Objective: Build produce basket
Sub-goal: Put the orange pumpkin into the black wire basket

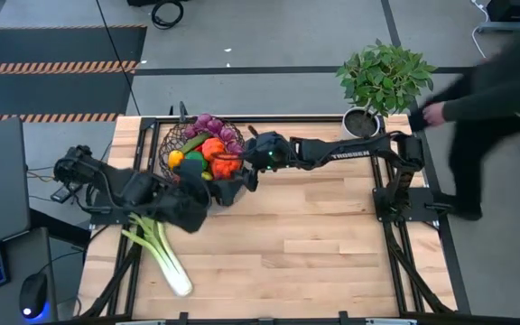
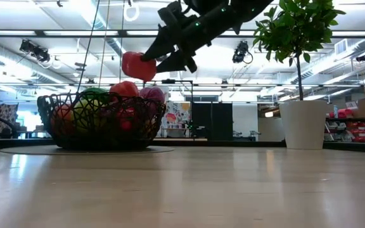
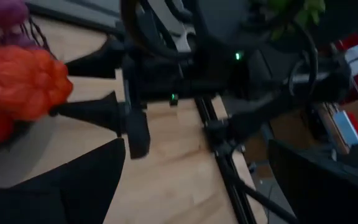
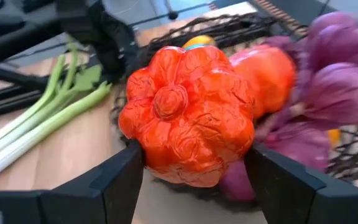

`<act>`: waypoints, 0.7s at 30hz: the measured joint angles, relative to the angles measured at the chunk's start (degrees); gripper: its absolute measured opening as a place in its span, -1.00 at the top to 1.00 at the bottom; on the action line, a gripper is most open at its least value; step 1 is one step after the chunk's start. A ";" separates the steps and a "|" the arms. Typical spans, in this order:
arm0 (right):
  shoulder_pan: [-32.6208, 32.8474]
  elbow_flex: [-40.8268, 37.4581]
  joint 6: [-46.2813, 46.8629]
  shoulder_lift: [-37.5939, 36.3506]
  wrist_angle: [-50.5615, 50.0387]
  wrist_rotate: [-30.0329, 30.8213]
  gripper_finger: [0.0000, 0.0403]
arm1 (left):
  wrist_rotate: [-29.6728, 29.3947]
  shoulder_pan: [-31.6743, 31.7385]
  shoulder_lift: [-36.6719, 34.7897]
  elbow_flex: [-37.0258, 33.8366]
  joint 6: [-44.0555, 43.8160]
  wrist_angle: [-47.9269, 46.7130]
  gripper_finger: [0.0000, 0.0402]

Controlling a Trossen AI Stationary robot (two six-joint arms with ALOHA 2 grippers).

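The dark wire basket (image 1: 181, 137) stands at the table's far left and holds several pieces of produce: purple onions (image 1: 217, 129), orange, green and yellow pieces; it also shows in the low view (image 2: 100, 120). My right gripper (image 1: 235, 171) holds an orange-red lobed pumpkin (image 4: 188, 115) just above the basket's near right rim (image 2: 138, 65). My left gripper (image 1: 208, 200) is open and empty (image 3: 191, 186), close by on the basket's near side. A leek (image 1: 159, 253) lies flat on the table near the left edge. My right gripper pinches the pumpkin's two opposite sides (image 4: 143, 146) between its two fingers (image 4: 114, 180). The fingers come from the table's right side, slanting down. The pumpkin is lifted clear, above the produce in the basket.
A potted green plant (image 1: 382, 81) stands at the table's far right. A person in dark clothes (image 1: 490, 99) stands beyond the right edge, one hand (image 1: 431, 114) near the pot. Bare wood (image 1: 314, 244) lies over the table's middle and near side.
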 joint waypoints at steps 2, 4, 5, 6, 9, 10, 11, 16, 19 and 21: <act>-0.63 0.00 -0.07 0.01 0.63 -0.20 -0.36 | -0.02 1.54 -0.71 0.00 1.43 0.15 -0.99; -1.03 0.00 0.08 0.44 1.43 -1.47 -0.37 | 0.01 2.44 -1.20 0.00 2.47 0.21 -0.99; -1.16 0.00 0.56 0.69 1.60 -2.13 -0.38 | -0.01 2.99 -1.30 0.00 3.01 0.50 -0.99; -1.16 0.00 1.03 0.94 1.52 -2.76 -0.38 | 0.04 3.53 -1.33 0.00 3.42 0.79 -0.99; -0.72 0.00 2.01 1.14 1.32 -3.21 -0.38 | 3.38 5.22 -1.77 0.00 7.03 0.51 -0.99; -0.48 0.00 1.69 1.12 1.66 -2.09 -0.38 | 4.72 6.14 -1.92 0.00 8.82 0.64 -0.99; -0.20 0.00 1.04 1.11 1.71 -0.50 -0.39 | 5.90 6.98 -2.00 0.02 10.49 0.56 -0.99; 0.33 0.00 5.30 1.10 2.47 1.14 -0.45 | 14.26 11.35 -3.12 0.09 18.04 0.92 -0.99; 0.53 0.07 7.34 1.96 2.72 2.50 -0.56 | 18.52 12.74 -3.91 -0.01 22.59 0.81 -0.99; 0.53 -0.09 10.06 2.70 1.89 2.45 -0.64 | 20.12 13.62 -4.58 0.03 24.65 0.90 -0.99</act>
